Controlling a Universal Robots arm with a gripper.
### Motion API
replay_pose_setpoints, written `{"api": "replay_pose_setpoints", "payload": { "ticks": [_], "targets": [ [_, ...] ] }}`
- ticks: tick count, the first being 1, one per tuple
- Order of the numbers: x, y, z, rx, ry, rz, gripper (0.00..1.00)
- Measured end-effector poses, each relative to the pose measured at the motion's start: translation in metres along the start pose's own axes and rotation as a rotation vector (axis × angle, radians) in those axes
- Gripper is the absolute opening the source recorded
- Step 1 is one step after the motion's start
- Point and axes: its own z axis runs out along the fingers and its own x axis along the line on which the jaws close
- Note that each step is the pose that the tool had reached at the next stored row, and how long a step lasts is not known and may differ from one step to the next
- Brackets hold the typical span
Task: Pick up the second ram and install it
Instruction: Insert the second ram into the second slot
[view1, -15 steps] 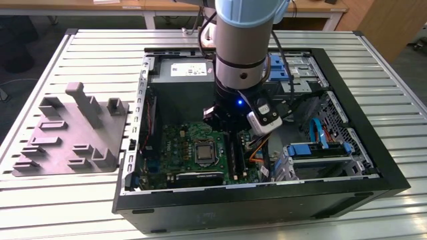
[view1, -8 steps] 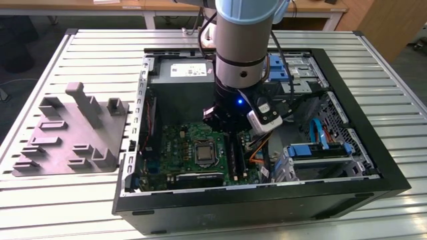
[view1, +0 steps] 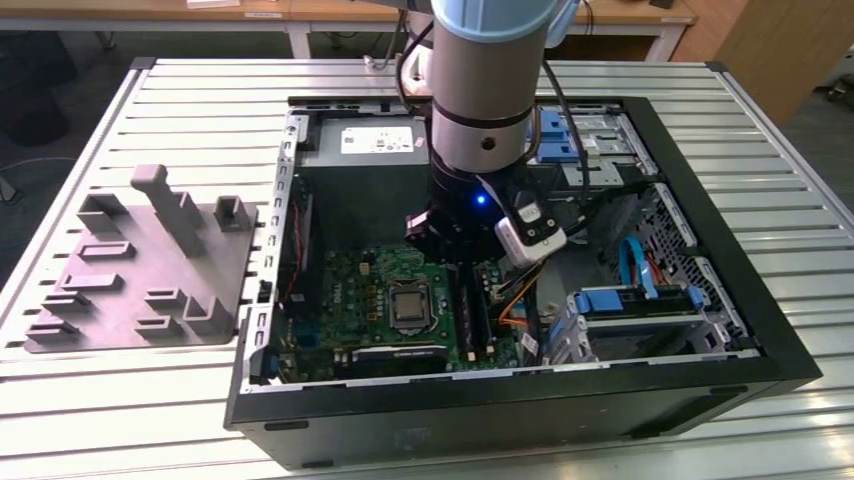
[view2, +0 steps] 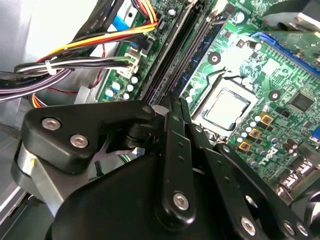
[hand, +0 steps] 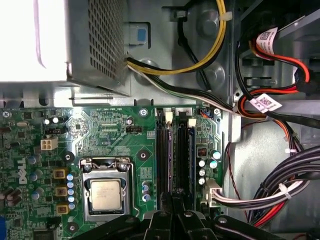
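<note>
A slatted metal surface (view1: 160, 420) carries an open computer case (view1: 767, 335), its black rim framing the work on three sides. The robot arm (view1: 481, 80) drops straight down through the open top near the middle of the case. A bare stretch of case floor lies on the exterior view's right of the arm, and a blue-handled drive cage (view1: 627, 300) stands close on the exterior view's right.

A grey plastic block (view1: 134, 290) with upright posts sits just beside the case's outer wall, on the exterior view's left. Inside, the green motherboard (view1: 360, 290) lies flat. The perforated power supply box (hand: 95, 45) runs along one of its edges and a bundle of cables (hand: 280, 185) crowds another.

The processor socket (hand: 105, 192) lies near the long black slot rails (hand: 162, 155), with a strip of open board between them. A white connector and its wires sit just beside the rails on the far side.

The second ram (hand: 171, 160) stands on edge among those rails and runs along them. The gripper (view2: 176, 104) is low over one end of the rails, and its fingers (view2: 170, 117) are closed on the stick's thin upper edge.
</note>
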Motion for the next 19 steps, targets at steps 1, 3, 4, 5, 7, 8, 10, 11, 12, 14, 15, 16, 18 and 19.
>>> {"api": "replay_pose_setpoints", "payload": {
  "ticks": [1,3,4,5,7,8,10,11,12,14,15,16,18,19],
  "targets": [
    [0.0000,0.0000,0.0000,0.0001,0.0000,0.000,0.11],
    [-0.0005,0.0000,-0.0001,0.0004,0.0000,0.000,0.11],
    [-0.0009,0.0000,-0.0001,0.0003,0.0000,0.000,0.11],
    [-0.0013,0.0001,0.0000,0.0002,-0.0001,-0.001,0.11],
    [-0.0022,0.0001,0.0000,0.0002,-0.0001,-0.003,0.11],
    [-0.0022,0.0001,0.0000,0.0006,-0.0001,-0.003,0.11],
    [-0.0023,0.0002,0.0001,0.0031,-0.0002,-0.003,0.11],
    [-0.0023,0.0001,0.0000,0.0038,-0.0001,-0.003,0.11],
    [-0.0023,0.0001,0.0000,0.0041,-0.0002,-0.003,0.11],
    [-0.0022,0.0001,0.0000,0.0044,-0.0002,-0.003,0.11],
    [-0.0023,0.0001,0.0001,0.0048,-0.0002,-0.003,0.11],
    [-0.0023,0.0002,0.0003,0.0051,-0.0002,-0.003,0.11],
    [-0.0022,0.0002,0.0009,0.0057,-0.0002,-0.004,0.11],
    [-0.0022,0.0002,0.0009,0.0060,-0.0002,-0.004,0.11]
  ]
}}
